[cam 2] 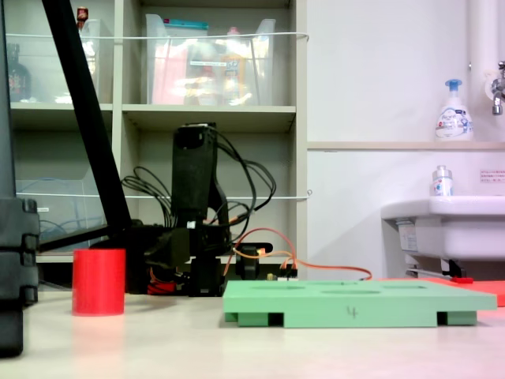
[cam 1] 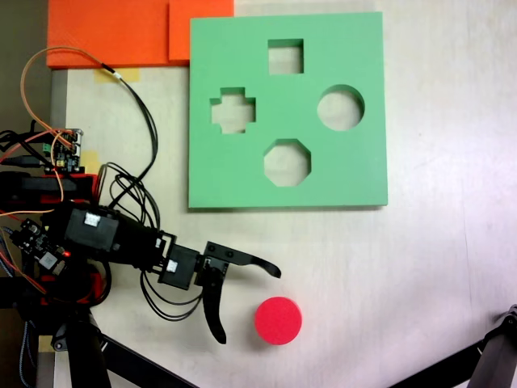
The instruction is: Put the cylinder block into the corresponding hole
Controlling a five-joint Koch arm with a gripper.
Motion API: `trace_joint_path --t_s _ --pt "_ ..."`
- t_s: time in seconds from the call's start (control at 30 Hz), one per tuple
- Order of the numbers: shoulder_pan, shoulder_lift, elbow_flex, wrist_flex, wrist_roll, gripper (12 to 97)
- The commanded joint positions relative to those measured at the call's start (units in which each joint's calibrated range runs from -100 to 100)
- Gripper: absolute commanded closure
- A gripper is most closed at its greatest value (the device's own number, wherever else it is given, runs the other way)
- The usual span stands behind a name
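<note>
Fixed view from above: one red cylinder block [cam 1: 278, 320] stands on the table [cam 1: 428, 267] near its bottom edge, apart from the one green foam board [cam 1: 242, 178]. The board has four cutouts: one square [cam 1: 286, 56], one cross [cam 1: 233, 114], one octagon [cam 1: 287, 162] and one round hole [cam 1: 340, 107], nearest its right edge. One gripper [cam 1: 248, 305] lies just left of the block, its two jaws spread wide and holding nothing. Two orange foam pieces [cam 1: 113, 32] sit at the top left corner. The side fixed view shows the block [cam 2: 99, 282] upright, left of the board [cam 2: 355, 304].
</note>
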Motion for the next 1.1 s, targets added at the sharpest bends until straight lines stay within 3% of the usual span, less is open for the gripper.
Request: trace_joint_path --t_s 0.0,0.7,0.87,0.97,1.07 --pt "-0.34 3.39 3.03 6.54 0.15 21.7" --pt "-1.66 28.81 25.47 7.02 0.1 22.6" --pt "-1.61 28.81 25.67 7.6 0.1 38.7" --pt "-1.61 28.81 25.57 8.95 0.05 53.1" --pt "-1.61 28.67 25.57 9.24 -0.15 60.5"
